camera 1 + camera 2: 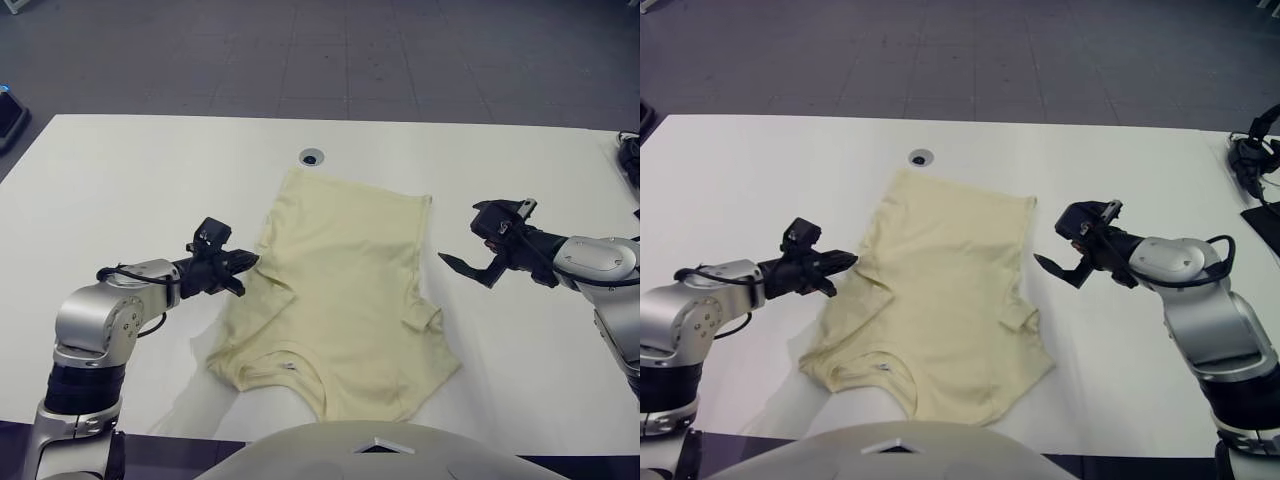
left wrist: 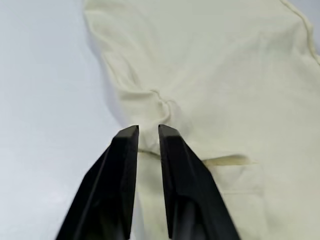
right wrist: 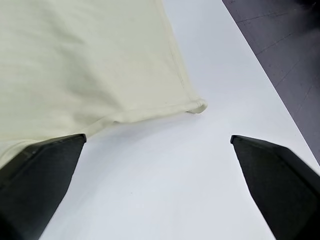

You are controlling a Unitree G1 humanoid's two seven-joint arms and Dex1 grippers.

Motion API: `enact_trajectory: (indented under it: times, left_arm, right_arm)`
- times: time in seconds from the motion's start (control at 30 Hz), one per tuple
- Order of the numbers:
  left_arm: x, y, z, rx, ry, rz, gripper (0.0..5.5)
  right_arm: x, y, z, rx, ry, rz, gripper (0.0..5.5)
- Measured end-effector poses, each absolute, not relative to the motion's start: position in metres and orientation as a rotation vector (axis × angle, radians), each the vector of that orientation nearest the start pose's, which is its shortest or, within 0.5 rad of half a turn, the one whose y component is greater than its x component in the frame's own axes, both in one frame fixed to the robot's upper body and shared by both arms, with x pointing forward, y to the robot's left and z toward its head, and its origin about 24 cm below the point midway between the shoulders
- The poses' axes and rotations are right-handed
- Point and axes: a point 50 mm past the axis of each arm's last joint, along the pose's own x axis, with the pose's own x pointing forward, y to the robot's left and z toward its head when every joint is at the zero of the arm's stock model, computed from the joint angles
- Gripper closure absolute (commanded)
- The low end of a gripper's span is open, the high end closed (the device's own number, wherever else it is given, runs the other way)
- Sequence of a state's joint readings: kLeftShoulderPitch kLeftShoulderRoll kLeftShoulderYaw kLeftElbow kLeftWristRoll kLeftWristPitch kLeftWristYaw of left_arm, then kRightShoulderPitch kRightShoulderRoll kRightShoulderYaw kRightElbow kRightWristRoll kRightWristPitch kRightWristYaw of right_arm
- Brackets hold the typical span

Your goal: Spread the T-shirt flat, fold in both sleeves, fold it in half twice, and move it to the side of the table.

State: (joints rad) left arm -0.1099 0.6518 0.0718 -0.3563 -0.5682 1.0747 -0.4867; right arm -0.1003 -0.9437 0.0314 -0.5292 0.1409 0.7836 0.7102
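A pale yellow T-shirt (image 1: 345, 290) lies in the middle of the white table (image 1: 130, 170), collar toward me, hem at the far end. Only the left sleeve is folded inward onto the body. My left gripper (image 1: 247, 272) hovers at the shirt's left edge, over the folded sleeve (image 2: 165, 107). Its fingers (image 2: 125, 150) are almost together with nothing between them. My right gripper (image 1: 462, 235) stands wide open just off the shirt's right side, near the far hem corner (image 3: 199, 106), holding nothing.
A round cable hole (image 1: 312, 157) sits in the table just beyond the hem. Black cables and gear (image 1: 1250, 155) lie at the table's far right edge. Bare white table stretches on both sides of the shirt; dark floor lies past the far edge.
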Motion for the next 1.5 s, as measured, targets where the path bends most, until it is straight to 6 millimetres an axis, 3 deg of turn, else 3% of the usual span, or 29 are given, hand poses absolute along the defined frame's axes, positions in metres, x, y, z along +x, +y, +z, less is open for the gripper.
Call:
enact_trajectory:
  times: [0.17, 0.6, 0.8, 1.13, 1.37, 1.5]
  left_arm:
    - [0.238, 0.221, 0.082, 0.008, 0.698, -0.526, 3.36]
    - [0.238, 0.216, 0.069, 0.009, 0.739, -0.558, 5.48]
    - [0.238, 0.215, 0.069, 0.009, 0.737, -0.561, 5.48]
    - [0.240, 0.191, 0.098, 0.011, 0.629, -0.648, 5.48]
    - [0.232, 0.169, 0.078, 0.026, 0.711, -0.705, 5.48]
    - [0.228, 0.171, 0.069, 0.069, 0.745, -0.679, 4.82]
  right_arm:
    - [0.235, -0.224, 0.143, -0.728, 0.473, 0.640, 0.10]
    - [0.237, -0.223, 0.142, -0.733, 0.471, 0.649, 0.10]
    - [0.237, -0.223, 0.142, -0.734, 0.470, 0.649, 0.10]
    - [0.237, -0.224, 0.142, -0.739, 0.469, 0.644, 0.10]
    - [0.237, -0.222, 0.142, -0.742, 0.461, 0.638, 0.10]
    - [0.237, -0.222, 0.142, -0.742, 0.460, 0.639, 0.10]
